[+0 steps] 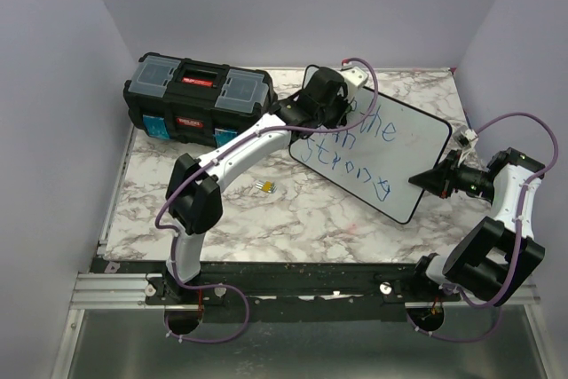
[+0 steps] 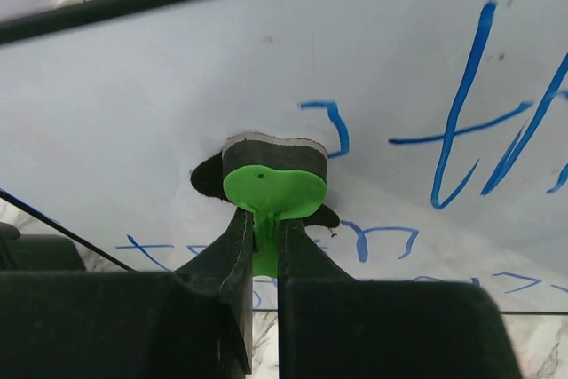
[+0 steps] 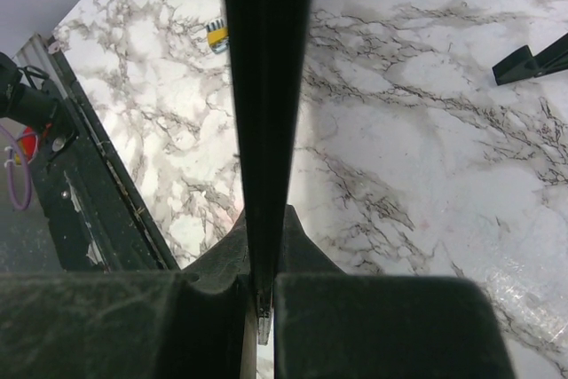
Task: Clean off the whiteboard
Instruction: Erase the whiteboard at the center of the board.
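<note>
Marble-patterned counter carries the whiteboard, which sits right of centre in the top view. Its long axis runs from about 10 o'clock to 4 o'clock, and its written face looks to the front. The blue lettering runs in lines along that same axis. A black toolbox stands at the counter's 10 o'clock corner, apart from the board.

The right end effector meets the board at its 4 o'clock end. In the right wrist view its fingers are pressed together on the thin black rim, so it appears to be bracing the board. The left end effector is at the board's 10 o'clock end and is the nearer one to the writing. Its fingers pinch the tab of a green eraser, whose dark felt pad looks to be touching the white surface.

The coming wipe turns on where the ink lies from that pad. In the left wrist view, one blue stroke sits just beside it at 2 o'clock, tall strokes stand at 3 o'clock, and more strokes lie at 5 o'clock. In the top view that puts most of the ink toward 4 o'clock from the eraser, down the board's long axis and toward the right end effector. Judging by this, most of the writing is not yet erased.

A small yellow and dark object lies on the counter at 8 o'clock from the board; what it is cannot be told.
</note>
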Robot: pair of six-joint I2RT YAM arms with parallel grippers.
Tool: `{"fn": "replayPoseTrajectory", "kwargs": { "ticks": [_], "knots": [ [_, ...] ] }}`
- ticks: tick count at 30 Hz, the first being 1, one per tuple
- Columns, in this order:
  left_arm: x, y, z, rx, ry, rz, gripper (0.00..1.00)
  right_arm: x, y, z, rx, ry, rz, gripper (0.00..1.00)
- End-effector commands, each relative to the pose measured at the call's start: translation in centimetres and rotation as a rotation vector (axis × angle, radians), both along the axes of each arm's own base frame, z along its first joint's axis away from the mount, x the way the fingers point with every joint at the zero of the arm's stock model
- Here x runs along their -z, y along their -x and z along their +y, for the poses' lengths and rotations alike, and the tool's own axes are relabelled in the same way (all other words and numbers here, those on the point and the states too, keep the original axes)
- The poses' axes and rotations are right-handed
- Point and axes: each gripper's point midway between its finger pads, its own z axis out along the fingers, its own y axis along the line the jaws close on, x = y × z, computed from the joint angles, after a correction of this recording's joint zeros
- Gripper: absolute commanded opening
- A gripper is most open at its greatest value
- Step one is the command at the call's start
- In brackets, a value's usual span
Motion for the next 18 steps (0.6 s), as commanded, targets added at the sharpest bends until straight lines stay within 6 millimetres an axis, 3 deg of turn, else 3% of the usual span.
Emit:
{"fn": "replayPoseTrajectory", "kwargs": {
  "ticks": [1,5,13,18],
  "knots": [
    [3.1,1.3,0.2,0.022,-0.053,0.054,0.00,-0.9,-0.1,0.6,-0.028,0.016,-0.100,0.01],
    [2.5,0.7,0.4,0.009,-0.070,0.032,0.00,-0.9,-0.2,0.6,-0.027,0.013,-0.100,0.01],
    [-2.1,0.4,-1.5,0.038,0.031,0.004,0.00,-0.9,-0.2,0.6,-0.027,0.015,-0.101,0.01],
    [-2.2,1.5,-2.9,0.088,0.078,0.035,0.00,-0.9,-0.2,0.6,-0.028,0.016,-0.100,0.01]
  ]
}}
